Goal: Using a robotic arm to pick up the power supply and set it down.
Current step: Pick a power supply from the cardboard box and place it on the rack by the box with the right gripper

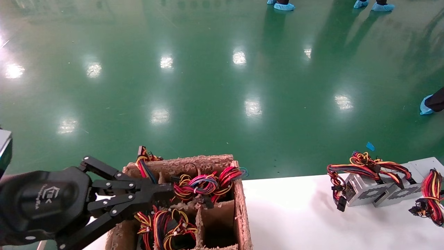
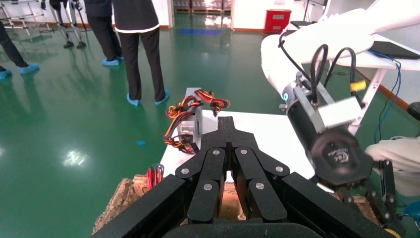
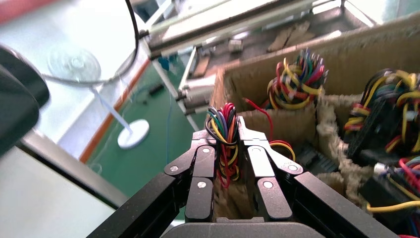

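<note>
In the right wrist view my right gripper (image 3: 228, 124) is closing on a bundle of coloured wires (image 3: 224, 148) standing up out of a cell of the brown pulp box (image 3: 356, 54). The metal body of that power supply is hidden below. This gripper is out of the head view; its black wrist (image 2: 339, 153) shows in the left wrist view. My left gripper (image 1: 168, 188) hangs shut and empty over the box's far-left cells. Two silver power supplies (image 1: 367, 191) with their wire bundles lie on the white table (image 1: 295, 215) at the right.
The pulp box (image 1: 239, 208) holds several more wire bundles (image 1: 201, 184), and one cell (image 1: 215, 222) shows no wires. Green floor lies beyond the table edge. People in blue shoe covers (image 2: 143, 49) stand nearby. A white fan stand (image 3: 133, 134) is on the floor.
</note>
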You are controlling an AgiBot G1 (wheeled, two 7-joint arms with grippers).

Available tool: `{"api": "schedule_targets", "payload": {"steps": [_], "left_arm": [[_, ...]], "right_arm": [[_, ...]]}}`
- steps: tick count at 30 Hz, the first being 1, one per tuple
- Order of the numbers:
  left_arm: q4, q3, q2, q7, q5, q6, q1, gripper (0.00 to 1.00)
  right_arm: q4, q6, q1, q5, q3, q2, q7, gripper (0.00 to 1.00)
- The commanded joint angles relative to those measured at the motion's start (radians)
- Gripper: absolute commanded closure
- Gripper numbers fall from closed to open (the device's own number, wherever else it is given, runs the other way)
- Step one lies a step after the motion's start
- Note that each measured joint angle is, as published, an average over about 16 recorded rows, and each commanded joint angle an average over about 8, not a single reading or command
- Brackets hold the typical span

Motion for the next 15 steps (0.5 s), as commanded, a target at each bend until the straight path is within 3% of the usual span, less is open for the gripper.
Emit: {"api": "schedule_targets", "payload": {"steps": [1, 15], "left_arm": [[0.000, 0.000, 0.000, 0.000, 0.000, 0.000, 0.000, 1.00], [0.000, 0.000, 0.000, 0.000, 0.000, 0.000, 0.000, 1.00]], "right_arm": [[-0.002, -0.003, -0.009, 0.035, 0.010, 0.007, 0.001, 1.00], [-0.060, -0.099, -0.090, 0.401, 0.068, 0.050, -0.003, 1.00]]}}
